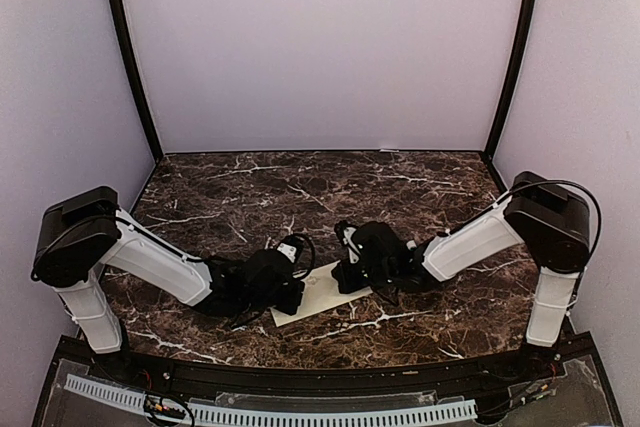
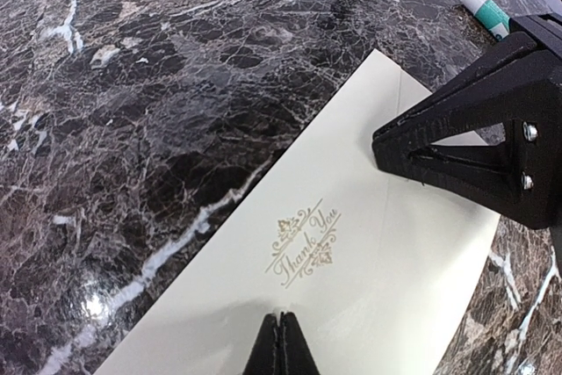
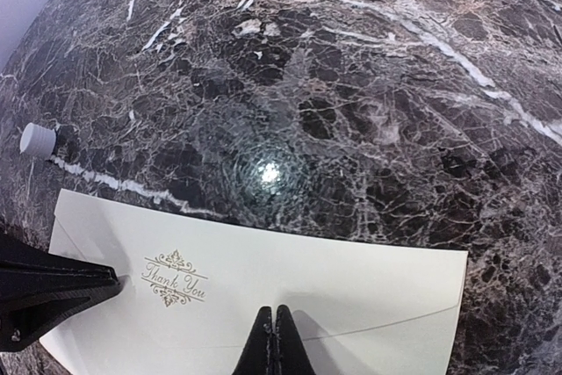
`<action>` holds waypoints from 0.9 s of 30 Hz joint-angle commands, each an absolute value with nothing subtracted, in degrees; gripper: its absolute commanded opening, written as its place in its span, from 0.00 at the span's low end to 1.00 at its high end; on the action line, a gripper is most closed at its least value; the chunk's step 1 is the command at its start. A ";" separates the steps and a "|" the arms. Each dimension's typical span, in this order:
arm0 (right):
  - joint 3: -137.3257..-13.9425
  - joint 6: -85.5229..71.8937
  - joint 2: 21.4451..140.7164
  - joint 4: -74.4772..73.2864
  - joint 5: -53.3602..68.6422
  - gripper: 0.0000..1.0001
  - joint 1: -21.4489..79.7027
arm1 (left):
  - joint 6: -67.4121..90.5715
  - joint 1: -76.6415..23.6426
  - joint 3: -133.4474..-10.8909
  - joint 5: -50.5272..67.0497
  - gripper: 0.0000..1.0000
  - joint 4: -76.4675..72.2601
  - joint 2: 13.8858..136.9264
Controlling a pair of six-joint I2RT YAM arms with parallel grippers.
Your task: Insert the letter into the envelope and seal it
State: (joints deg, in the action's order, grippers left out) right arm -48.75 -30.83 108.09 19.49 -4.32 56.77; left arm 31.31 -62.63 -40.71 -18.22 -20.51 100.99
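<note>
The pale-cream envelope lies flat on the marble table between the two arms, its flap folded down and a gold "Thank You" emblem on it. The envelope fills the lower half of the left wrist view and of the right wrist view. My left gripper is shut, its tips resting on the envelope near the emblem. My right gripper is shut, its tips resting on the envelope at the flap's edge line. Each gripper shows in the other's view. The letter is hidden.
A white glue stick with a green band lies on the dark marble table just beyond the envelope's far corner; a separate white cap shows in the right wrist view. Pale walls enclose the table at the back and sides.
</note>
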 commanded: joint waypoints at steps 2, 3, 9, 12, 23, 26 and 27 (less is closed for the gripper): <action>-50.49 -28.89 107.30 11.96 -5.13 0.00 56.19 | 30.26 -62.67 -38.94 -18.25 0.00 -15.58 99.46; -50.65 -28.86 106.86 11.88 -4.63 0.00 56.29 | 30.20 -62.67 -38.94 -18.23 0.00 -15.57 99.35; -52.28 -27.94 105.90 12.77 0.45 0.00 58.20 | 29.74 -62.67 -39.32 -17.90 0.00 -15.54 98.89; -52.93 -27.60 106.57 15.67 5.43 0.00 59.12 | 29.59 -62.67 -39.33 -17.76 0.00 -15.70 98.88; -55.98 -28.67 111.99 15.69 5.07 0.00 58.50 | 29.51 -62.69 -39.22 -17.45 0.00 -15.95 99.01; -53.66 -29.36 111.78 16.02 3.53 0.00 57.71 | 29.60 -62.71 -39.16 -17.69 0.00 -15.84 98.92; -52.77 -29.54 111.53 16.08 2.96 0.00 57.51 | 29.61 -62.69 -39.09 -17.68 0.00 -15.83 98.84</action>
